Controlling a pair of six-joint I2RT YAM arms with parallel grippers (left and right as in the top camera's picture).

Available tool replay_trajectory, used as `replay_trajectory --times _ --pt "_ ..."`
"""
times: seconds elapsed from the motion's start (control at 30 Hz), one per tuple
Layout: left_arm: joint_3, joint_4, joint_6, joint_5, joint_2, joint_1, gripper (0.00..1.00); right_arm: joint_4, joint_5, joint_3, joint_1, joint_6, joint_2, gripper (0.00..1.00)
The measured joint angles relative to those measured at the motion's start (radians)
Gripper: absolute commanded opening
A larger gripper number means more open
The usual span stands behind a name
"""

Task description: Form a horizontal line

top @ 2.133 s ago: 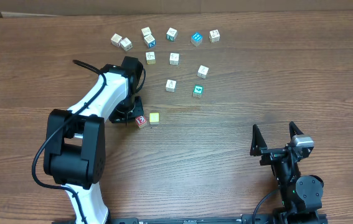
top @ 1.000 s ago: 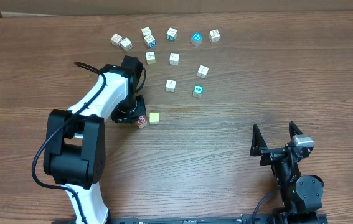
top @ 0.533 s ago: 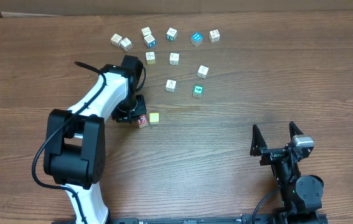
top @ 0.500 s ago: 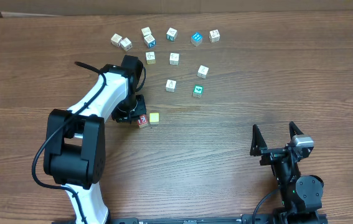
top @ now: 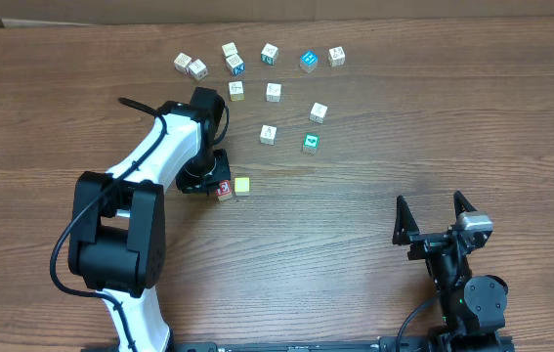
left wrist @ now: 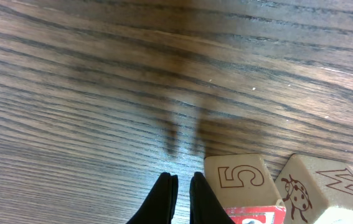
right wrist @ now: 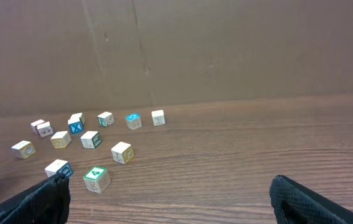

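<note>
Overhead: one red cube, roughly thirteen others.

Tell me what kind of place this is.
Probably a robotics lab bench: a white arm and a black arm at a wooden table, letter cubes scattered on it, a brown backdrop.

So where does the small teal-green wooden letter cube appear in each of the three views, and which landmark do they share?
Overhead: the teal-green wooden letter cube lies above centre, slightly right.
Left wrist: not in it.
Right wrist: the cube sits at lower left, near the bottom edge.
Shared landmark: the bright blue-faced wooden cube, in the far row behind it in both views.
</note>
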Motion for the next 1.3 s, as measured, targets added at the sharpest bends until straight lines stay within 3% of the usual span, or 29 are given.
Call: replay_trajectory --times 1.3 --pt "0.000 0.011 0.000 0.046 0.000 0.000 0.08 0.000 0.000 0.000 0.000 0.000 0.000 1.00"
